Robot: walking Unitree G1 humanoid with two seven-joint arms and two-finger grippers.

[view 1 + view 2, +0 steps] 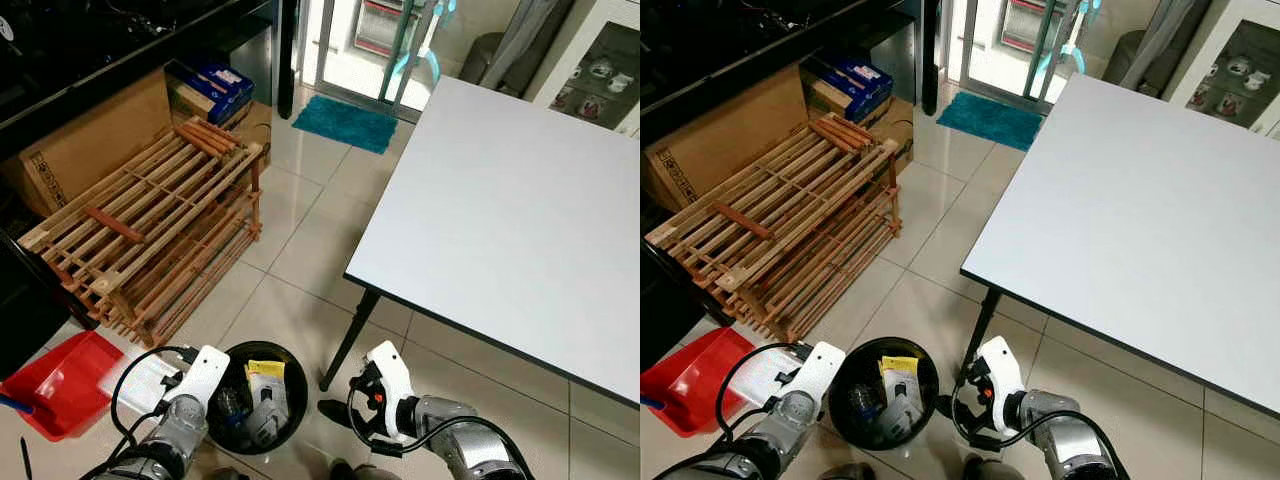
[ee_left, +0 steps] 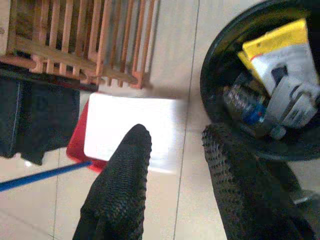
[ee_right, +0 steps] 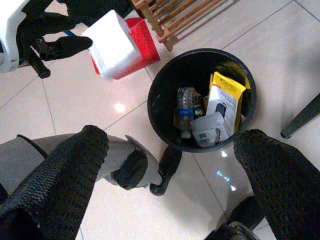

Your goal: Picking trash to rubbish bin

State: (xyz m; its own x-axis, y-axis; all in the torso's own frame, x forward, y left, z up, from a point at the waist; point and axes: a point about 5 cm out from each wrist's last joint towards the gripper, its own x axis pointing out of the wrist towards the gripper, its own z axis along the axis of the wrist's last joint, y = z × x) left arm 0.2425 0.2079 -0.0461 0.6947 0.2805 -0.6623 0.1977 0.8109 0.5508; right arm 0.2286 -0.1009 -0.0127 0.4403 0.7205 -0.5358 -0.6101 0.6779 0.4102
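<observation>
A round black rubbish bin (image 1: 265, 395) stands on the tiled floor by my feet. It holds a yellow packet (image 3: 227, 95), a clear plastic bottle (image 3: 185, 107) and a white wrapper (image 3: 207, 131). My left gripper (image 2: 177, 135) hangs low just left of the bin, open, with nothing between its fingers. Under it is a white box beside a red dustpan (image 1: 60, 385). My right gripper (image 3: 172, 137) is just right of the bin, above floor level, open wide and empty. Its wrist (image 1: 390, 385) is close to the table leg.
A white table (image 1: 510, 220) fills the right side, and its black leg (image 1: 345, 345) comes down beside the bin. A wooden rack (image 1: 150, 230) and a cardboard box (image 1: 90, 140) stand on the left. A teal mat (image 1: 345, 122) lies by the far door.
</observation>
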